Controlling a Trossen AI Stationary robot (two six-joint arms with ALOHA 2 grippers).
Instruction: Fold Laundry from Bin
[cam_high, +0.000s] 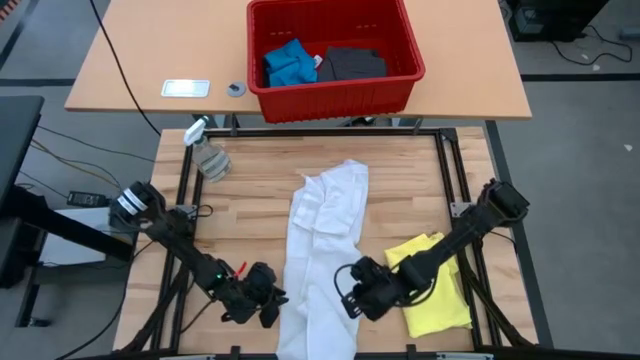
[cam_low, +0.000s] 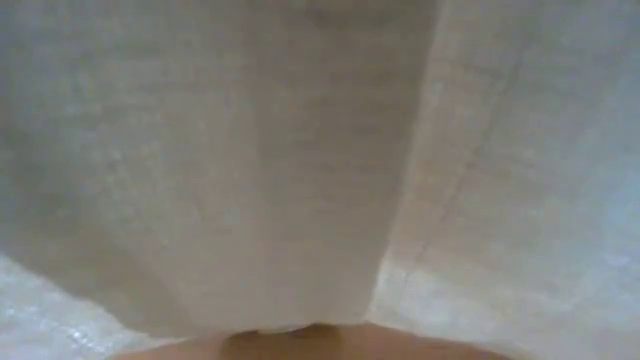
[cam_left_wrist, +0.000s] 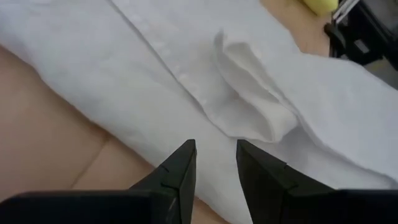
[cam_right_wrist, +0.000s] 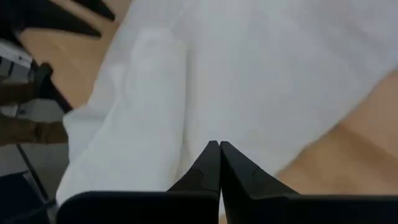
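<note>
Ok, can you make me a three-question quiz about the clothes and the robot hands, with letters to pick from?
1. Where is the yellow T-shirt?
A. in the red bin
B. on the table under the right arm
C. hanging off the left arm

2. How many pieces of cloth lie in the red bin?
A. two, one blue and one dark grey
B. four
C. none

3. How do the fingers of the right hand stand?
A. wide open
B. pressed together
C. wrapped around a bottle

Answers:
1 B: the high view shows it lying on the wood beside the white shirt, below the right arm.
2 A: a blue piece and a dark grey piece lie inside.
3 B: the right wrist view shows its two tips meeting over the white shirt, while the left hand keeps a gap.
</note>
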